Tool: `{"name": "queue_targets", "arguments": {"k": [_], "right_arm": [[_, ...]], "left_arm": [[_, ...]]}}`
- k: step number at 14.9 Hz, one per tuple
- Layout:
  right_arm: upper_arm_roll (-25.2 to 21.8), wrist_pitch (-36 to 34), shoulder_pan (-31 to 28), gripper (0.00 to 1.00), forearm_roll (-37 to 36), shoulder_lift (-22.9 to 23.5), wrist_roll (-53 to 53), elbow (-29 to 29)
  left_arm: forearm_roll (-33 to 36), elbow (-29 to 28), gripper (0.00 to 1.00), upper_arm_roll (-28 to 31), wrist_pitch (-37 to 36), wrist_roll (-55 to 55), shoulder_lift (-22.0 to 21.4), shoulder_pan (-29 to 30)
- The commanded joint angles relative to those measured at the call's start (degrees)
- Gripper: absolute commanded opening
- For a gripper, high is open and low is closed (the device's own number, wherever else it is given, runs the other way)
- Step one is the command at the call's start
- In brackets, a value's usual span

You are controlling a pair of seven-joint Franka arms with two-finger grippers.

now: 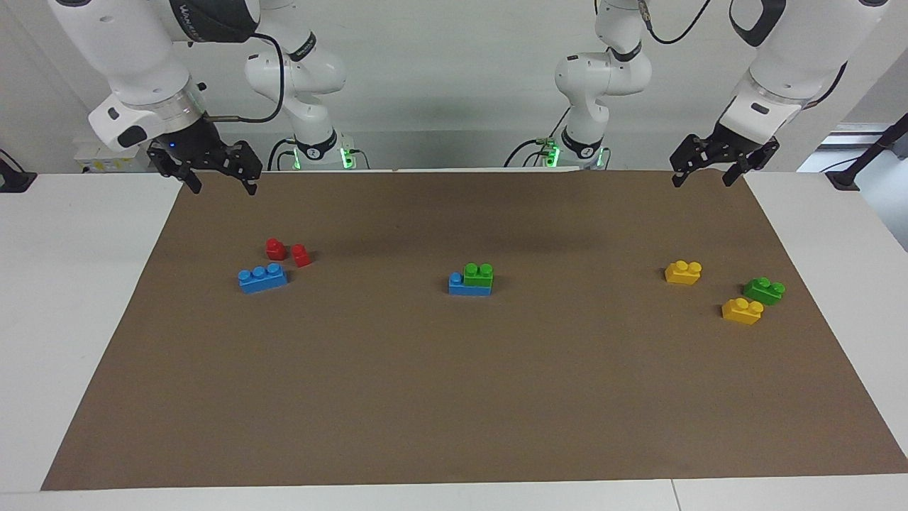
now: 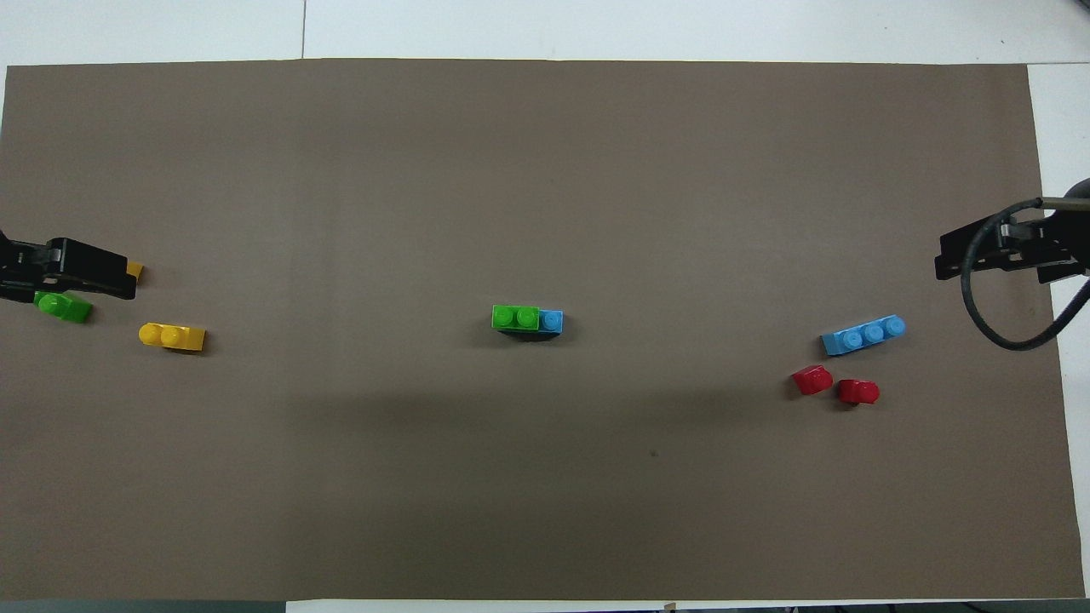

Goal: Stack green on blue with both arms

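yellow brick (image 2: 134, 271) mostly hidden under left tool (image 2: 94, 274)

We saw one two-stud brick (image 1: 478, 274) stacked on a three-stud brick (image 1: 468, 286) mid-mat (image 1: 454, 397), covering its end toward the left arm. Second three-stud brick (image 1: 262, 278) lay toward the right arm's end, two small blocks (image 1: 287, 252) just beside it, nearer the robots. Toward the left arm's end: the spare two-stud brick (image 1: 764, 290) between two similar bricks (image 1: 683, 272), close together
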Motion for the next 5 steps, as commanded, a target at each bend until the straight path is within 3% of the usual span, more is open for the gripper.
{"name": "queue_targets", "arguments": {"k": [1,5], "right_arm": [[0.6,-0.2,-0.8,1.00,-0.7,0.4,-0.2,0.8],[0.6,0.0,-0.9,1.00,-0.8,0.4,-3.0,0.8]], "left_arm": [[-1.2,-1.9,1.00,0.1,-0.5,1.3,-1.7,0.5],[-1.3,-2.4,1.00,0.1,-0.8,1.4,-2.0,0.5]]}}
